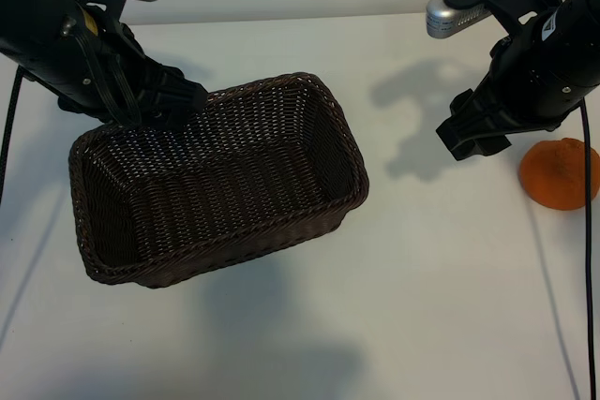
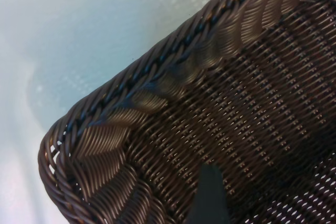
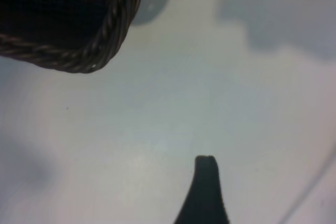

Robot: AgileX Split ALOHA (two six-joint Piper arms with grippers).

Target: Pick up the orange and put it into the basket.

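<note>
Over the white surface [image 1: 394, 278] in the exterior view, we have the basket [image 1: 225, 185] sitting left of centre, dark brown wicker, turned at an angle, nothing inside it. Up at its far-left corner the left hand [image 1: 173, 100] hangs just over the braided rim, pointing steeply down, fingers spread and gripping nothing. Across on the other side, the right hand [image 1: 473, 133] hovers above bare surface, also angled down, also released, well clear of the basket. And there's the orange [image 1: 561, 173], resting on the surface at the far right edge, just beside the right hand and partly crossed by a black cable [image 1: 589, 259]; it is well apart from the basket. Switching to the left wrist view: 1 rounded corner of the basket [image 2: 173, 82] fills the shot, rim and sloping woven wall, with 1 dark fingertip [image 2: 210, 198] poking in over the weave. Now the right wrist view: a corner of the basket [image 3: 110, 30] at the edge, pale surface [image 3: 157, 129] across the rest, 1 dark fingertip [image 3: 206, 192] over it, touching nothing, and no orange showing from this angle.
</note>
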